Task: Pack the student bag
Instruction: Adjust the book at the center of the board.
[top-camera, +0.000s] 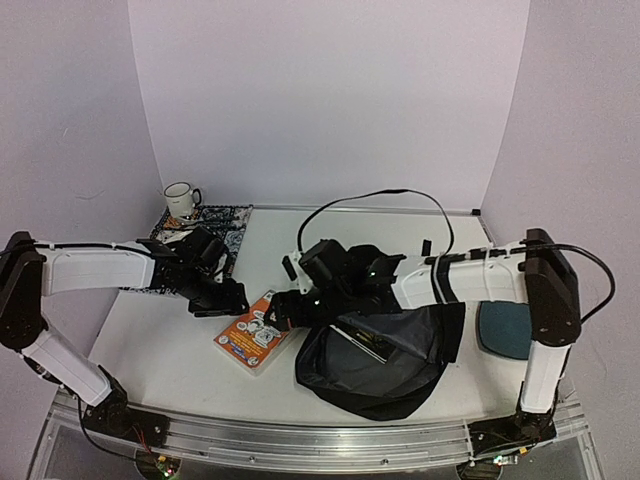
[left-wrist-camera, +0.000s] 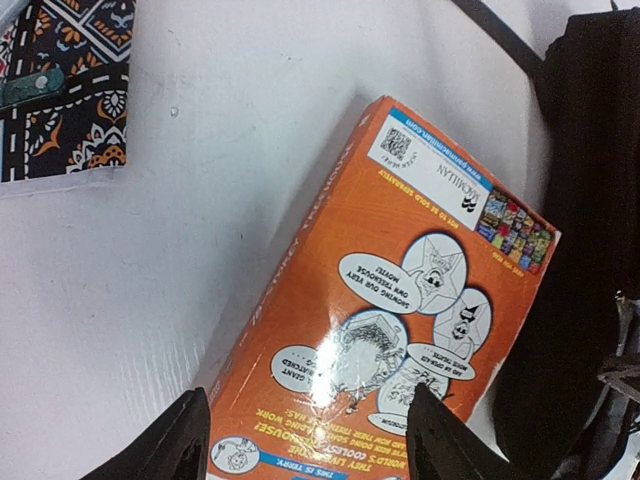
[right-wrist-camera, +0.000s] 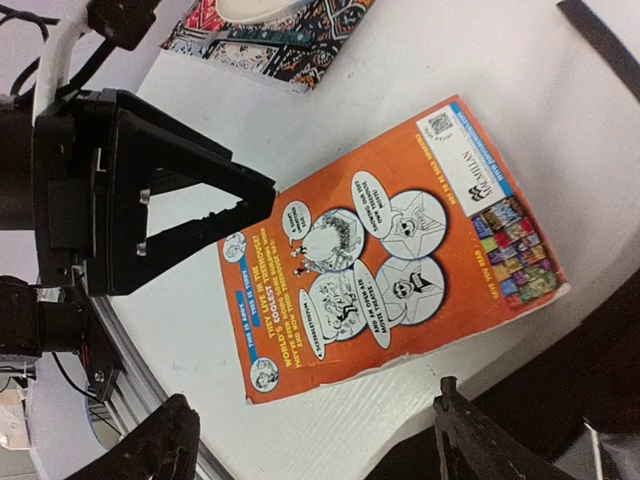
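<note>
An orange paperback book (top-camera: 253, 335) (left-wrist-camera: 400, 280) (right-wrist-camera: 390, 250) lies flat, back cover up, on the white table. It sits just left of the student bag (top-camera: 390, 375) (left-wrist-camera: 590, 200) (right-wrist-camera: 560, 400), a black backpack lying open with its grey lining showing. My left gripper (top-camera: 232, 297) (left-wrist-camera: 308, 400) hovers open over the book's near-left end, holding nothing. My right gripper (top-camera: 283, 308) (right-wrist-camera: 312, 400) is open too, above the book's edge by the bag's mouth. The left gripper's black fingers (right-wrist-camera: 200, 190) show beside the book in the right wrist view.
A white mug (top-camera: 181, 199) stands on a patterned placemat (top-camera: 215, 228) (left-wrist-camera: 70, 90) (right-wrist-camera: 280, 35) at the back left. A dark-teal pad (top-camera: 503, 328) lies right of the bag. The bag's black strap (top-camera: 400, 195) loops across the back. The metal rail (top-camera: 320, 440) marks the near edge.
</note>
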